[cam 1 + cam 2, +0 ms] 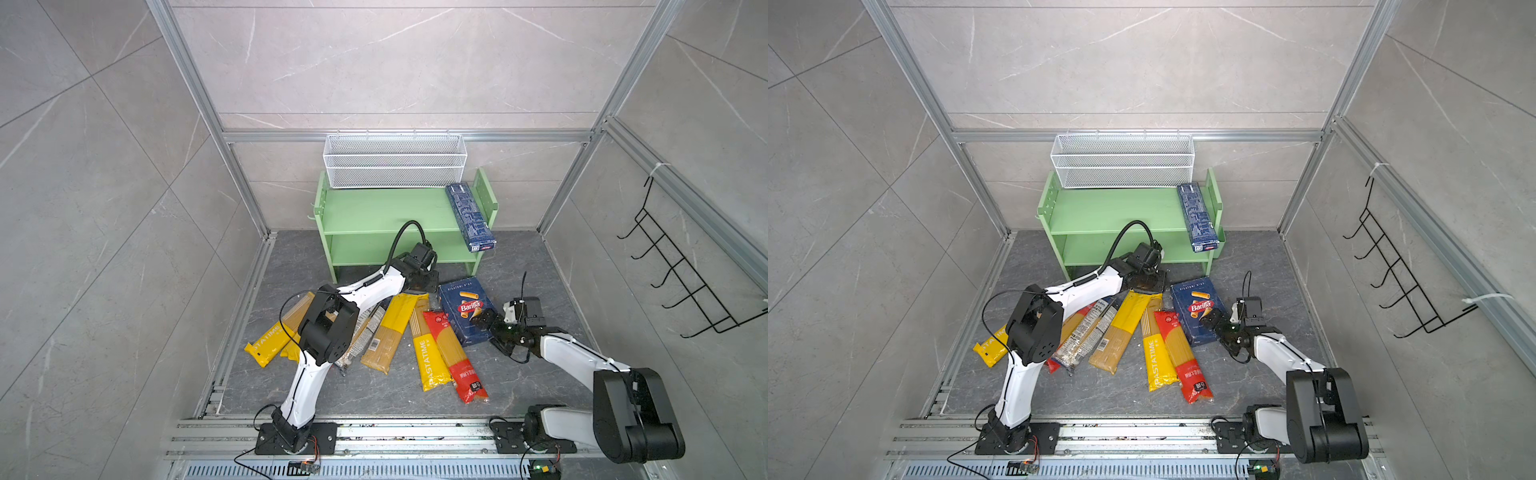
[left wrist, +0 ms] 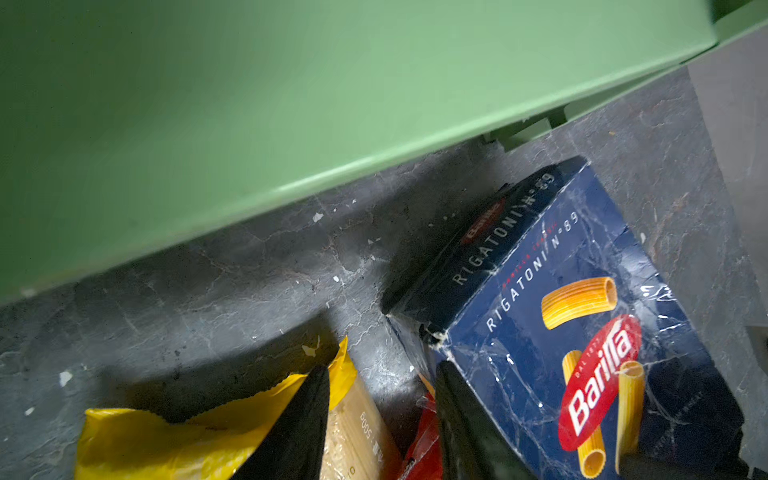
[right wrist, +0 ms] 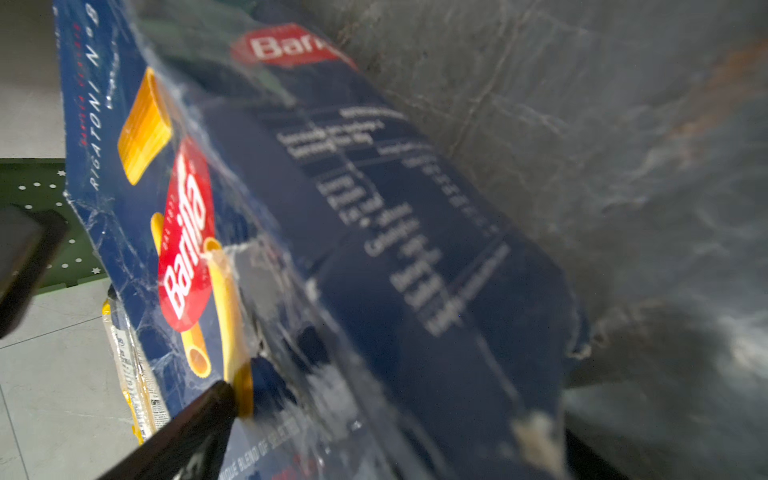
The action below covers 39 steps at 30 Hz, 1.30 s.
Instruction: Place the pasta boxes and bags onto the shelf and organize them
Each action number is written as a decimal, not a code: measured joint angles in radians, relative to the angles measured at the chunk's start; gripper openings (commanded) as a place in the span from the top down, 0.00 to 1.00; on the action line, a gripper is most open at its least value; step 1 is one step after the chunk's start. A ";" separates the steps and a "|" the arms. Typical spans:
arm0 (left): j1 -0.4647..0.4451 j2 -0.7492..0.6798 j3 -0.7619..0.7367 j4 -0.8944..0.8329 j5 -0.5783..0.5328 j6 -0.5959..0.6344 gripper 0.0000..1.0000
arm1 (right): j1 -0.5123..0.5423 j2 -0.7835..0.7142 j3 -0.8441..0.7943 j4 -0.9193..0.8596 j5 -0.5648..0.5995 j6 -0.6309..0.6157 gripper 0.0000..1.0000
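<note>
The narrow blue carton [image 1: 469, 216] lies at the right end of the green shelf's [image 1: 374, 208] top board, overhanging its front edge. Spaghetti bags [image 1: 432, 361] fan out on the table [image 1: 374, 399]. The left gripper [image 1: 420, 286] hangs with jaws apart over the end of a yellow bag [image 1: 392, 332]. The right gripper [image 1: 484, 323] spreads wide around the Barilla rigatoni box [image 1: 457, 297], and one finger [image 3: 187, 432] touches its front. Whether it clamps the box cannot be told.
</note>
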 measured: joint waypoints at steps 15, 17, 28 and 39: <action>0.003 0.048 0.001 -0.012 0.046 0.011 0.60 | 0.000 0.068 -0.002 0.154 -0.081 0.022 0.01; 0.003 0.048 0.000 -0.009 0.043 0.010 0.60 | 0.000 0.068 -0.002 0.155 -0.082 0.022 0.01; 0.008 0.076 0.034 0.006 0.083 0.009 0.62 | -0.001 0.072 -0.031 0.200 -0.085 0.061 0.31; 0.009 0.076 0.030 0.010 0.097 0.009 0.63 | -0.006 0.050 -0.071 0.261 -0.096 0.111 0.53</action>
